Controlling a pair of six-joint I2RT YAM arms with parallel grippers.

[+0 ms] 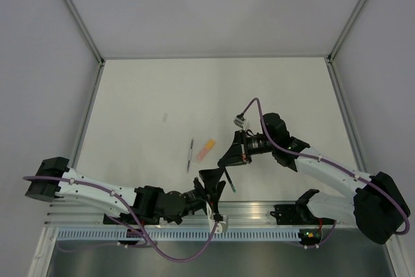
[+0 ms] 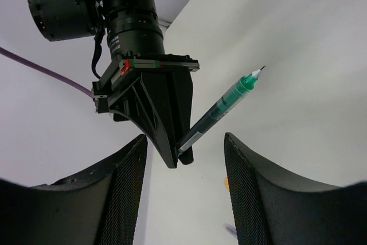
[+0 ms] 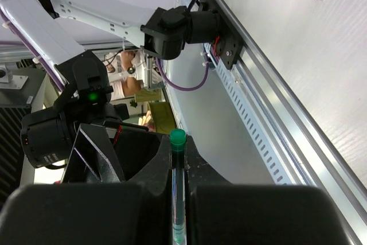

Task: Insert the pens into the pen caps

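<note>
The right gripper (image 1: 227, 161) is clamped on the teal-green pen (image 2: 226, 102), holding it in the air over the table's (image 1: 149, 89) near edge, just beside the left gripper (image 1: 213, 184), whose fingers stand apart. The thin grey-white pen (image 1: 190, 154) and the orange pen (image 1: 206, 149) lie close together near the middle.

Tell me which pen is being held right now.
The dark teal-green pen, clamped in the right hand. The thin grey-white pen and the orange one lie loose on the table.
</note>
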